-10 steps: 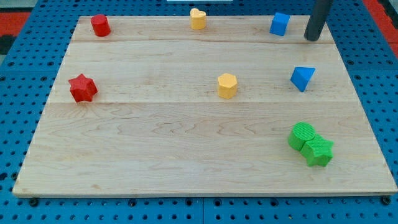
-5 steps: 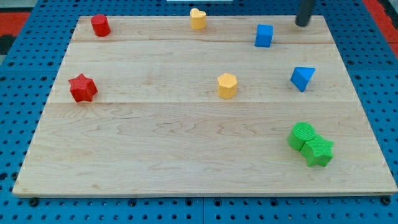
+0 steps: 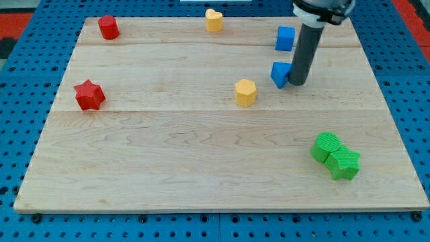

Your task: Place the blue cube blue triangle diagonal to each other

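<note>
My tip is down on the wooden desk, in the upper right part of the view. It is touching the right side of the blue triangle. The dark rod goes up from there and hides a bit of the triangle's right edge. There are no fingers on this arm, just the rod, so there is nothing to open or close.

The blue cube sits just above the blue triangle, a little to the right of it, near the top edge of the desk. The two blue blocks are close, but they do not touch. The rod stands just right of the cube and reaches up to a grey-white mount near the top of the view.

A yellow block with flat sides is left of the blue triangle and a little lower, near the middle of the desk. A yellow heart is at the top edge, left of the blue cube.

A red round block is in the top left corner. A red star is lower down, by the left edge.

Two green blocks are near the bottom right. A green round one touches a green star, which sits just below and to the right of it.

Around the desk is a blue board full of little holes
</note>
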{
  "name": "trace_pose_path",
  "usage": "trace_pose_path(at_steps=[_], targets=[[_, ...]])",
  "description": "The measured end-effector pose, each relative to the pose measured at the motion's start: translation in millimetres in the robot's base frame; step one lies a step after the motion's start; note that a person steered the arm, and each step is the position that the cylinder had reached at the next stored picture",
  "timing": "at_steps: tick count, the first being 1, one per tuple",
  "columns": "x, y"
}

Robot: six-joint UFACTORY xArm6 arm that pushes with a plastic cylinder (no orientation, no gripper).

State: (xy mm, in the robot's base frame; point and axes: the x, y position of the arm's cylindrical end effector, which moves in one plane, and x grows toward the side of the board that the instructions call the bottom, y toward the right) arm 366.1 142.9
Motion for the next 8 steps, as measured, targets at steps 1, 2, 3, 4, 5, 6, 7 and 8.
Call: trace_pose_path(at_steps=[1,2,3,4,5,6,7,8], targets=[[-20,26],[-56,58],[-102,38],[-103,-22],[-103,-82],[-116,-81],[-89,-98],[-84,-138]])
